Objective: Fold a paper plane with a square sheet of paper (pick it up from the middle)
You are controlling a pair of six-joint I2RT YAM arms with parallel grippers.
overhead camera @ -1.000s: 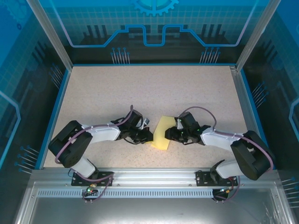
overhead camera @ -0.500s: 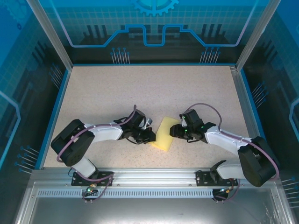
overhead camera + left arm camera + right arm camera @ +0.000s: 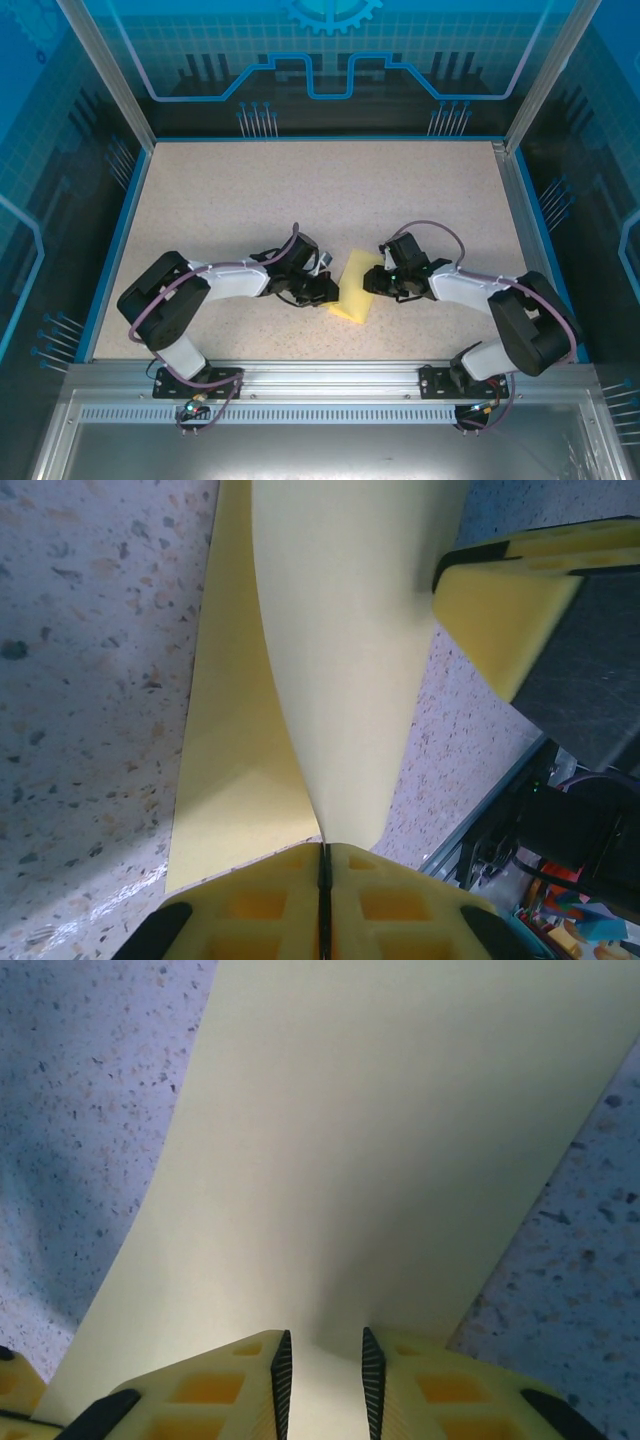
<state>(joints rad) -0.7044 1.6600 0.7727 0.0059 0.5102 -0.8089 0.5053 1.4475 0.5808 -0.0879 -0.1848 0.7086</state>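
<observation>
**Near the front of the table, a yellow sheet of paper lies between two claws**

Seen from above, the sheet of paper is pale yellow and folded over on itself, a narrow oblong set at a slant. It sits just ahead of the two arm bases and roughly midway between them. The left gripper meets its left edge and the right gripper its right edge.

From the left wrist, the paper shows two layers. The lower one lies flat on the table, and the upper one bows up in a smooth curve and tapers down into the seam between the left pads. Those pads are nearly together with a slight gap, holding that upper layer. One yellow finger of the right gripper touches the sheet's far edge.

From the right wrist, the paper spreads wide and plain, with a soft shadow where it curves near the fingertips. The right jaws stand parted by a narrow gap. The sheet runs into that gap, and the ribbed black pads are not closed onto it.

The table is a beige speckled surface with a thin blue rim. A grey metal rail carries the arm mounts along the near edge. Blue-tinted panels printed with line graphics and a gear wall in the back and sides, set in pale metal posts.
</observation>
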